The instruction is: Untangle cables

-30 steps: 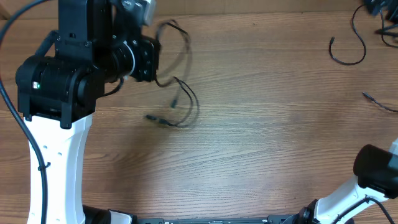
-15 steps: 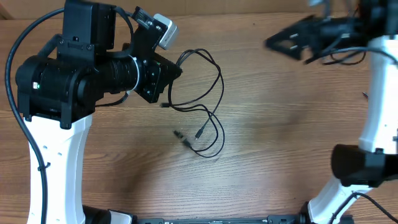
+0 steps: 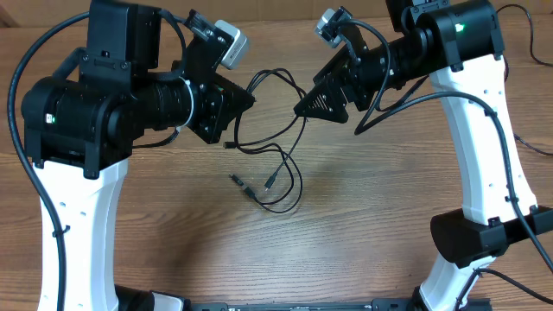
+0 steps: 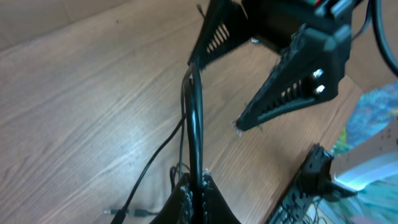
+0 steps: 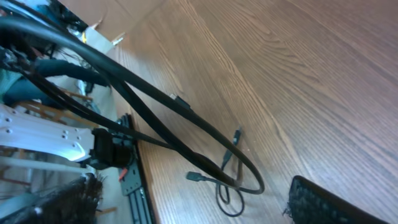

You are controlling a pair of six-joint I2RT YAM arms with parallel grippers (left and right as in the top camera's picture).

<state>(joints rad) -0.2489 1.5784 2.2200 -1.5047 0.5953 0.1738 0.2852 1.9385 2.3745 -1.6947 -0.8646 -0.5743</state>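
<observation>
The low part of the cables [image 3: 294,194] hangs above the wooden table: a slack loop dangles near the middle; just left of it small plug ends [image 3: 238,180] hang above the wood, close together and pointing different ways; whether the strands cross or only lie side by side there I cannot tell.

From that loop the thin black strands rise farther back and bend into a wide arc between the two arms; the left end of the arc runs into the left pincer [image 3: 244,102], which is pressed together on the strands; the left wrist view shows its fingers [image 4: 208,196] nipping two or more strands that run straight up and away from them.

The right pincer [image 3: 311,97] stands to the right of the arc, its two dark ribbed fingers [image 4: 292,87] spread wide; the tip of one finger sits just beside the top of the arc [image 4: 194,106], and whether it touches I cannot tell; the bend of the cables lies between its jaws.

The right wrist view shows the same cables [image 5: 214,135] as two long strands lifted off the table and closing in a bend, with thinner ends and plugs hanging beneath them above the wood; one padded finger [image 5: 317,202] shows at the lower right corner, apart from the strands.

Far to the right, behind the right arm, another thin black wire [image 3: 531,144] lies on the table, well apart from the held bundle.
</observation>
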